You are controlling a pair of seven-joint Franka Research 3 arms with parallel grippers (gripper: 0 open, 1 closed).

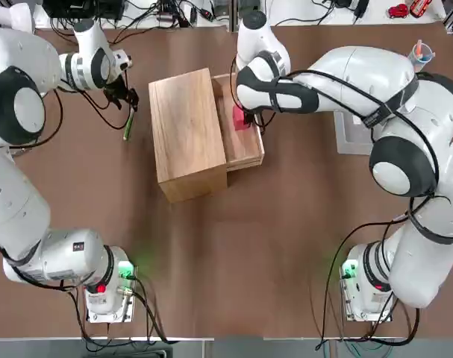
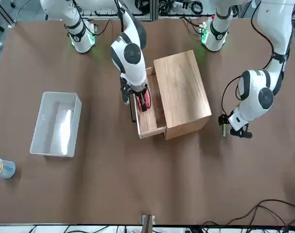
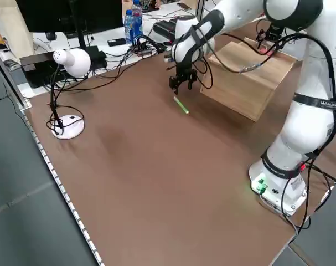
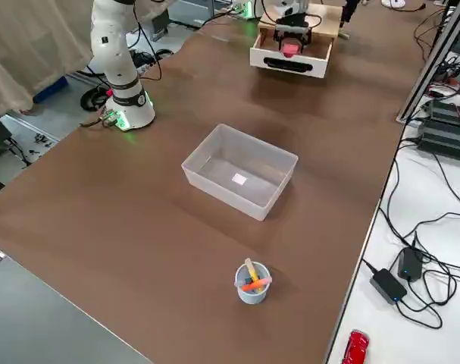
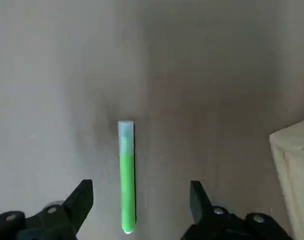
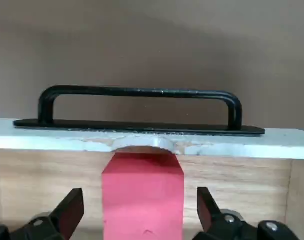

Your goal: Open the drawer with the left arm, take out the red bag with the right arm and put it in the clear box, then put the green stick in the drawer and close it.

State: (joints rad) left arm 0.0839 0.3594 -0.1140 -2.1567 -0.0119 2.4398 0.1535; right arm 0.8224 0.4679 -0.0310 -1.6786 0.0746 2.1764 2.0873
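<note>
Drawer pulled out of the wooden box, red bag lying inside it just behind the black handle. Right gripper poised over the bag, fingers spread to either side of it, not clamped. Clear box well apart from the wooden box, only a small white label within. Blue cup past it, orange sticks inside. Green stick flat on the worktop at the wooden box's other side, left gripper above it, fingers apart. Clear box mostly hidden under the right arm from overhead.
</note>
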